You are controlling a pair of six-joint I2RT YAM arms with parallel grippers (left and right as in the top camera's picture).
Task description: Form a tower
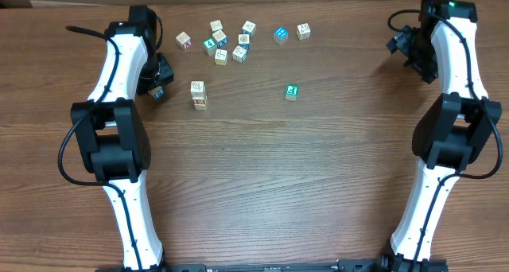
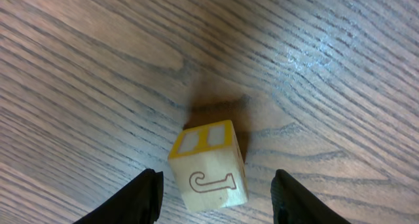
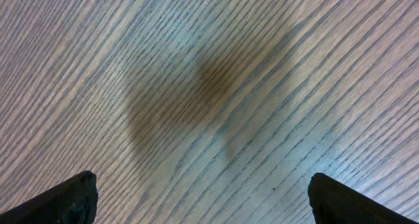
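The tower is a short column of pale wooden cubes standing left of the table's middle. Just to its left my left gripper hangs low over the table. In the left wrist view a pale cube, with a yellow-framed face and a red outlined letter on its side, sits tilted between the black fingers. Bare wood shows on both sides of it, so the jaws stand open around it without touching. My right gripper is at the far right, and its fingers are wide apart over bare wood.
Several loose cubes lie scattered along the far side of the table. A blue one and a pale one sit further right. A green-faced cube rests alone right of the tower.
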